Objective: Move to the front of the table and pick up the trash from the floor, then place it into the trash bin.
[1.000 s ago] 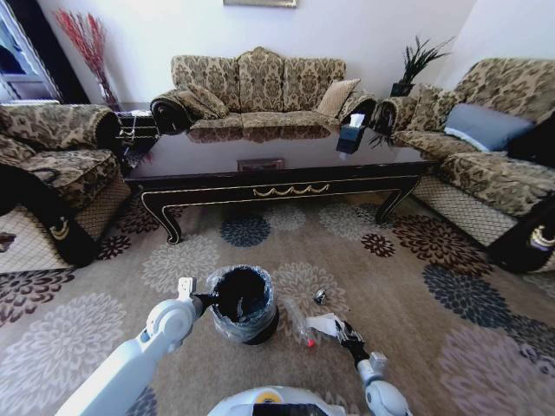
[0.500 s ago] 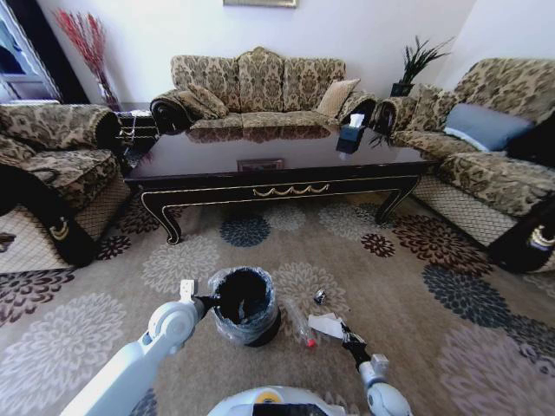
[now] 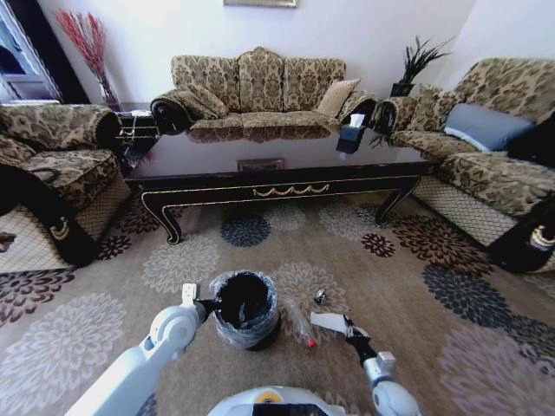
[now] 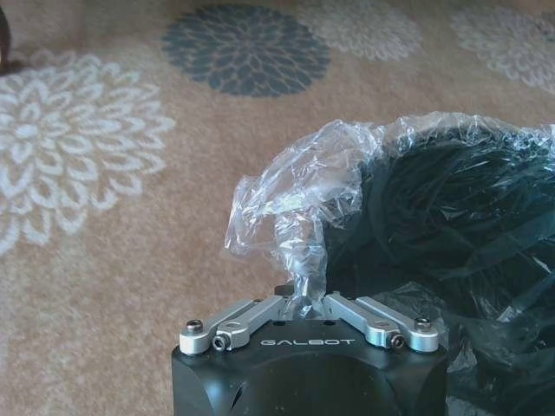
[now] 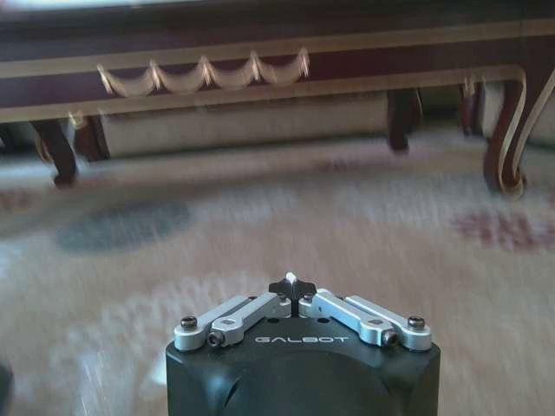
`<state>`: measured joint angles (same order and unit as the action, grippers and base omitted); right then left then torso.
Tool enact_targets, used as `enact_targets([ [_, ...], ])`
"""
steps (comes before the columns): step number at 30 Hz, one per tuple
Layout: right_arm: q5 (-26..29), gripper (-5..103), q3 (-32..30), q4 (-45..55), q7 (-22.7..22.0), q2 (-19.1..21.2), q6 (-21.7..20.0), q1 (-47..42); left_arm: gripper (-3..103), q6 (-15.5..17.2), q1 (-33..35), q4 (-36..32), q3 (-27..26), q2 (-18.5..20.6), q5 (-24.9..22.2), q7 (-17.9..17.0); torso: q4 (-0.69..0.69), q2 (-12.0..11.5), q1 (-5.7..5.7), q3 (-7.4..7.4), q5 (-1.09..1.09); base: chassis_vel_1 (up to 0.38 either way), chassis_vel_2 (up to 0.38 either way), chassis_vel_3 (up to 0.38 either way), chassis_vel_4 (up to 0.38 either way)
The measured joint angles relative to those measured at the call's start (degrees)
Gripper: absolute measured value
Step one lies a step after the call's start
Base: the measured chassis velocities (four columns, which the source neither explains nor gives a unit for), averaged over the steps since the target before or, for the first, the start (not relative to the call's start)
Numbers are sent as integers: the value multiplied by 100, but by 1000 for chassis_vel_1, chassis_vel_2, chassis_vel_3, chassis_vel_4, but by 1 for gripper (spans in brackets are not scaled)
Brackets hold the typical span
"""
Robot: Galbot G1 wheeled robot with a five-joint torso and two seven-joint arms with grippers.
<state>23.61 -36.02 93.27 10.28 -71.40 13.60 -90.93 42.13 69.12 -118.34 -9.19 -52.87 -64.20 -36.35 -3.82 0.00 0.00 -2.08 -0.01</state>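
White paper wad (image 3: 329,322), on the carpet by the right gripper (image 3: 349,327), is sitting slightly farther right than before, just right of the clear bottle (image 3: 302,326) (red cap nearest). Left of both, the trash bin (image 3: 244,310) is standing on the flowered floor (image 3: 416,347), its bag rim being clamped by the left gripper (image 4: 302,299). Beyond lies the table (image 3: 277,169).

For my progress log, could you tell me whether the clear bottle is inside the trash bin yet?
Out: the clear bottle lies on the carpet beside the trash bin.
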Motion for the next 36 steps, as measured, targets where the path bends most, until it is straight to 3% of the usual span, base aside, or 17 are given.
enact_targets([
  [11,144,0,-474,2323,-27,296,-233,-866,2,0,111,-95,170,-112,147,-1,0,1,0,0,1,0,0,0,0],
  [20,134,0,-450,3702,-101,378,-440,-1225,2,0,138,-145,302,-177,285,1,0,1,0,0,1,0,0,0,0],
  [27,-515,0,1,4458,-10,328,-422,-1720,2,0,-75,-126,652,-253,374,-42,-1,1,0,0,1,0,0,0,0],
  [36,-1113,0,411,4689,149,305,-297,-2010,2,0,-370,-80,1164,-320,420,-109,0,1,0,0,1,0,0,0,0],
])
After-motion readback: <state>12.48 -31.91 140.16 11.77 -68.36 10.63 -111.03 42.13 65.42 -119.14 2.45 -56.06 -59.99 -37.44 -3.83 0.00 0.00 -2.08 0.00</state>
